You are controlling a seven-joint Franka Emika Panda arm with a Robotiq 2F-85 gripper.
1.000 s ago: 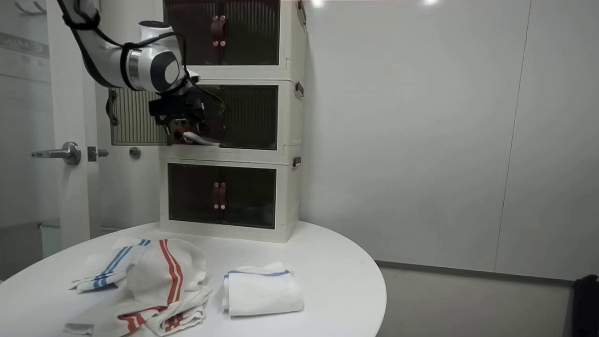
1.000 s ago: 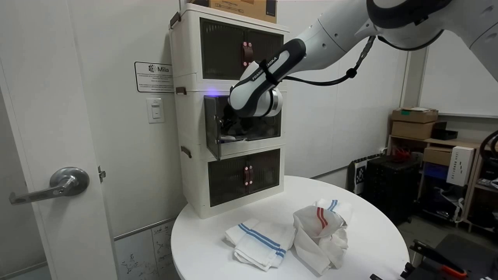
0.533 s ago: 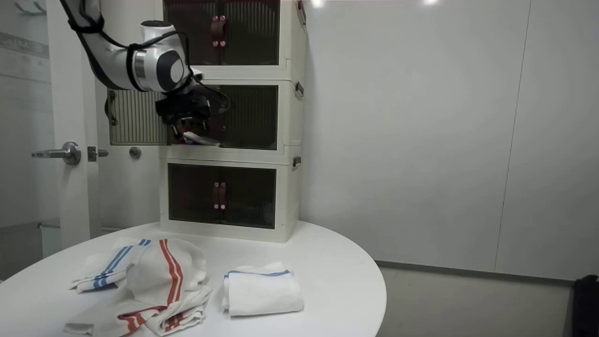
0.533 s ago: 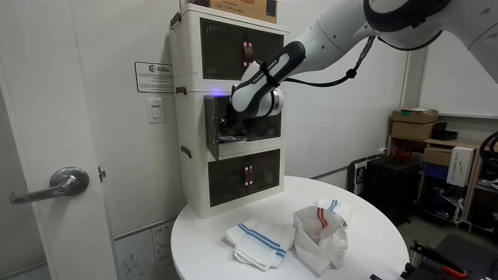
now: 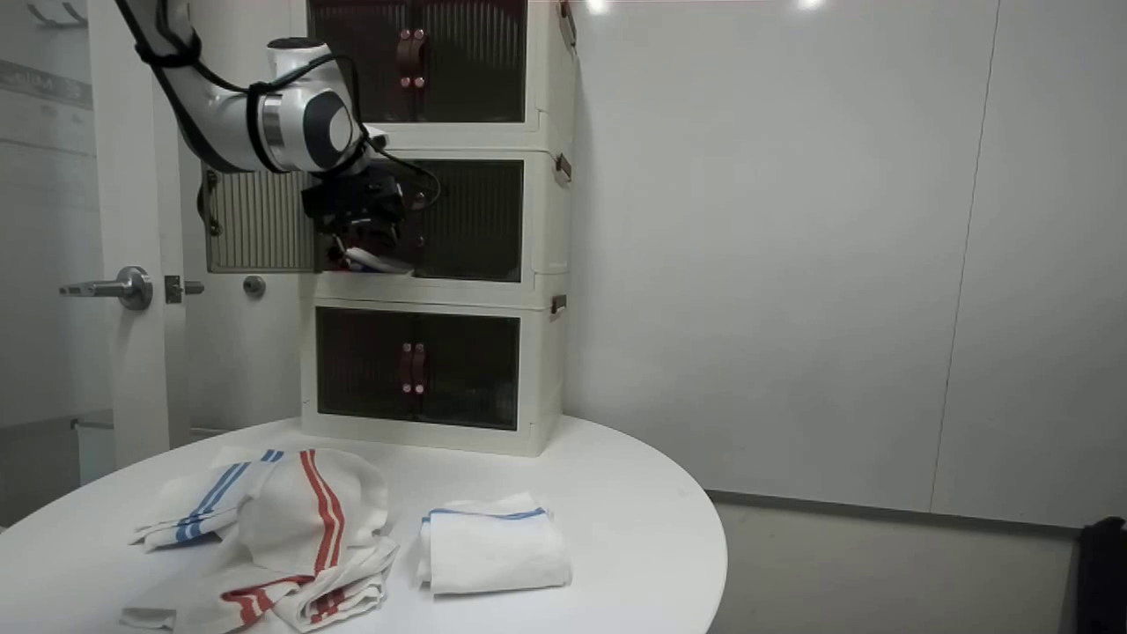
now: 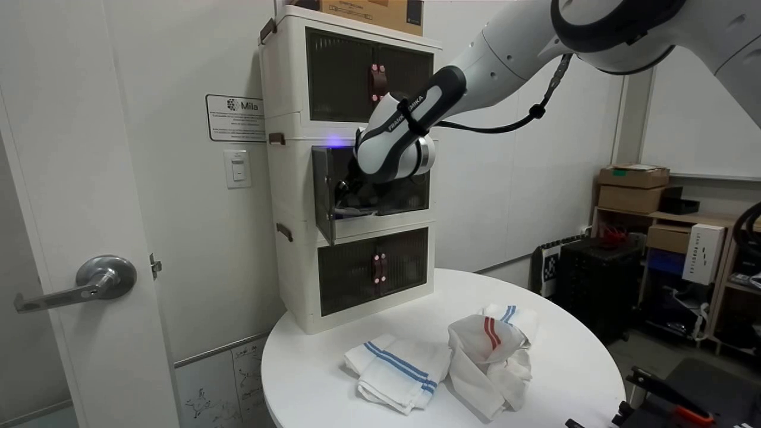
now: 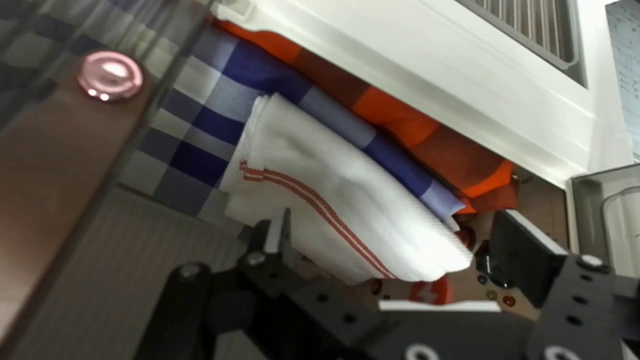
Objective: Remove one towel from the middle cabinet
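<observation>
The middle cabinet [image 5: 534,220] has its left door [image 5: 262,220] swung open and its right door shut; it also shows in an exterior view [image 6: 392,223]. Inside, in the wrist view, lies a folded white towel with a red double stripe [image 7: 340,165]. Its edge shows at the opening in both exterior views [image 5: 379,262] [image 6: 352,211]. No plain unstriped towel shows. My gripper [image 7: 400,230] is open, its fingers spread on either side of the towel's near end, with nothing held. In an exterior view the gripper [image 5: 365,244] is at the opening, just above the towel.
A blue checked cloth [image 7: 200,125] and an orange checked cloth [image 7: 430,145] lie beside and under the towel. The door's brown strap [image 7: 65,150] is close at left. Striped cloths [image 5: 290,519] and a folded white towel [image 5: 497,555] lie on the round table [image 5: 634,493].
In both exterior views the arm and gripper have shifted a little to the right across the cabinet opening. The cloths on the table and the doors have not moved.
</observation>
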